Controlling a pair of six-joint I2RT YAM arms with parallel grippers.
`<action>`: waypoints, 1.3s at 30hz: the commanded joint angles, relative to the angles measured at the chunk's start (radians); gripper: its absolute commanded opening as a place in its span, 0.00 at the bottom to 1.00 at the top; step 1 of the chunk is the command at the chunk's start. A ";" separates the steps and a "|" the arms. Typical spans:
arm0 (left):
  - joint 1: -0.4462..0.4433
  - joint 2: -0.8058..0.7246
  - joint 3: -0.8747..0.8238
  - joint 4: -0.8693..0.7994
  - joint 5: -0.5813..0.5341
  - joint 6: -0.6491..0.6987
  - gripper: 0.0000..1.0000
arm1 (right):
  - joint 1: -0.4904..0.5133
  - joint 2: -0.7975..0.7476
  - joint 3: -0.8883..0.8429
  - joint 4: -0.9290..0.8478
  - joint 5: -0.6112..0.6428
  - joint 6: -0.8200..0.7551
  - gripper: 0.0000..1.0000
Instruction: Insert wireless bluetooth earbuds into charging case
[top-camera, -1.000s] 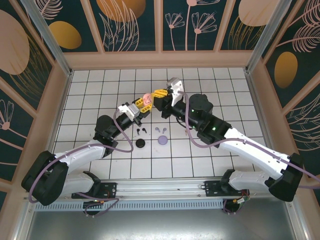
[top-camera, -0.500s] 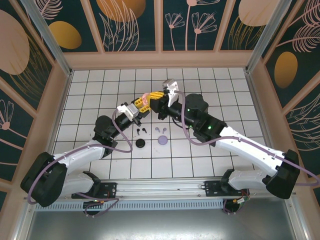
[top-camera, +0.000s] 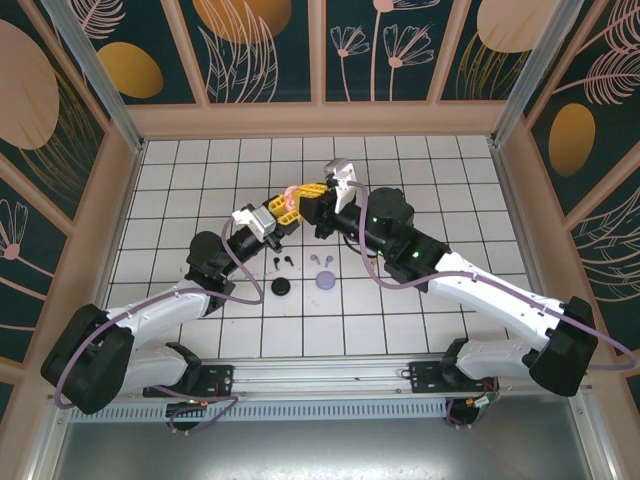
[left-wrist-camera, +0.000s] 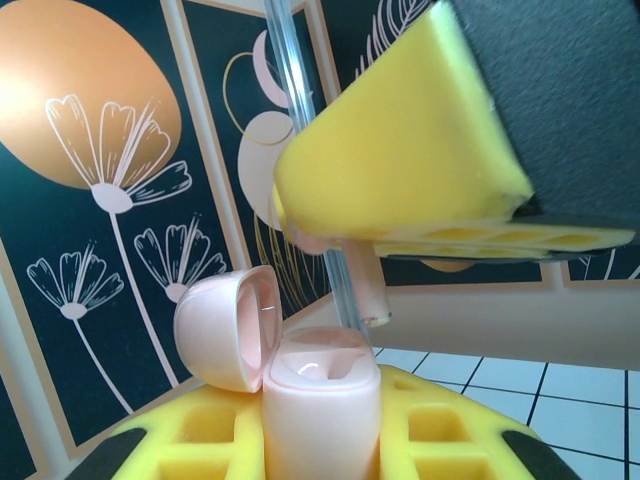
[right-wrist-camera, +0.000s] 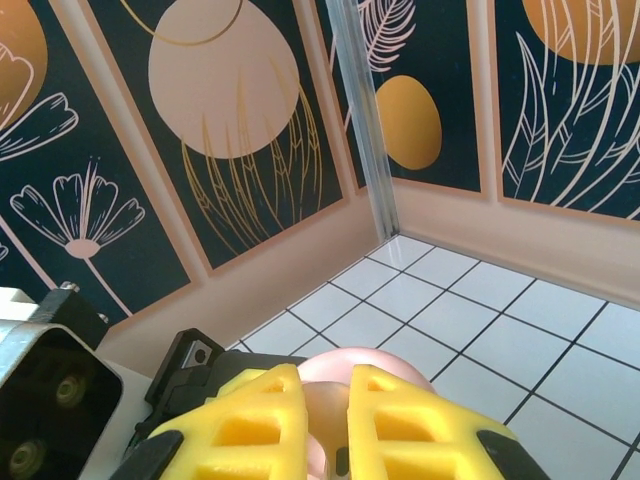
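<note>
While the left jaws clenched the open pale pink charging case (left-wrist-camera: 320, 400) upright as a steady target, the right jaws pinched a pale pink earbud (left-wrist-camera: 366, 290) stem-down just above its socket.

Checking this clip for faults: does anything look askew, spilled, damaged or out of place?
Nothing stands out. The left gripper holds the pink case upright, lid open; the right gripper holds a pink earbud above it. Black earbuds and lilac earbuds lie loose on the table, not yet cased.
</note>
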 joint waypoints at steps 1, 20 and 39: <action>-0.007 -0.006 0.034 0.045 0.016 -0.016 0.00 | -0.009 0.010 -0.010 0.049 -0.028 0.022 0.13; -0.008 -0.009 0.039 0.042 0.029 -0.019 0.00 | -0.013 0.035 -0.009 0.028 -0.018 0.014 0.10; -0.007 -0.026 0.050 0.021 0.035 -0.019 0.00 | -0.022 0.075 -0.009 -0.047 -0.116 -0.081 0.07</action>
